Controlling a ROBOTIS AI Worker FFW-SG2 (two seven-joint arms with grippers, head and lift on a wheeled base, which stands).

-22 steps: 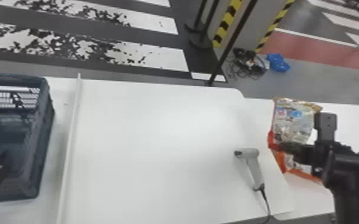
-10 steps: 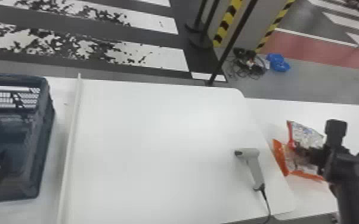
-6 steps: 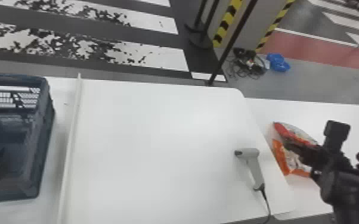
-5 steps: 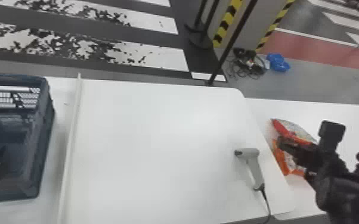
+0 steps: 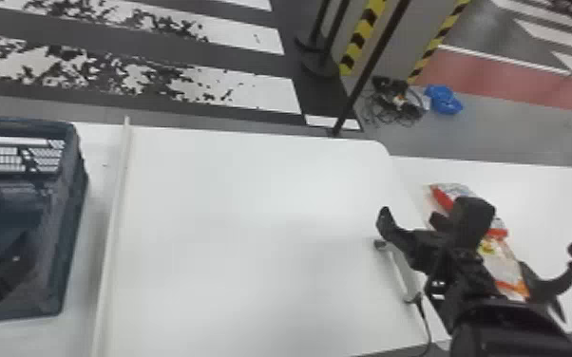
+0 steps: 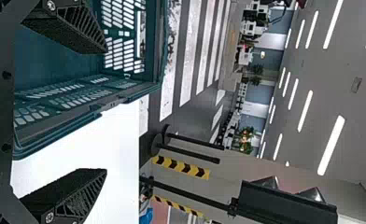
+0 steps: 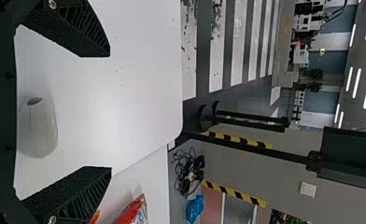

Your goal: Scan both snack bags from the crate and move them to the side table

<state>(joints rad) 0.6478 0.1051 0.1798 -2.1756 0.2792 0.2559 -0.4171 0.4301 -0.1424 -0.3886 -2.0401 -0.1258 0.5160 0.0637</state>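
Two snack bags (image 5: 503,263) lie close together on the white side table (image 5: 551,199) at right, partly hidden behind the right gripper (image 5: 412,221), whose empty fingers spread wide just left of them, near the grey scanner (image 5: 396,270), while the left gripper (image 5: 16,261), also wide open and empty, is at the crate (image 5: 69,209), far left.

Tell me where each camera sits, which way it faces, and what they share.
Head view: on the robot's head, facing forward and down at crate, scanner and snack bags; left arm and right arm show.
Left wrist view: looks outward past the left end effector, over the crate.
Right wrist view: looks outward past the right end effector, across the table.
Shared: crate, head and left wrist; scanner, head and right wrist.
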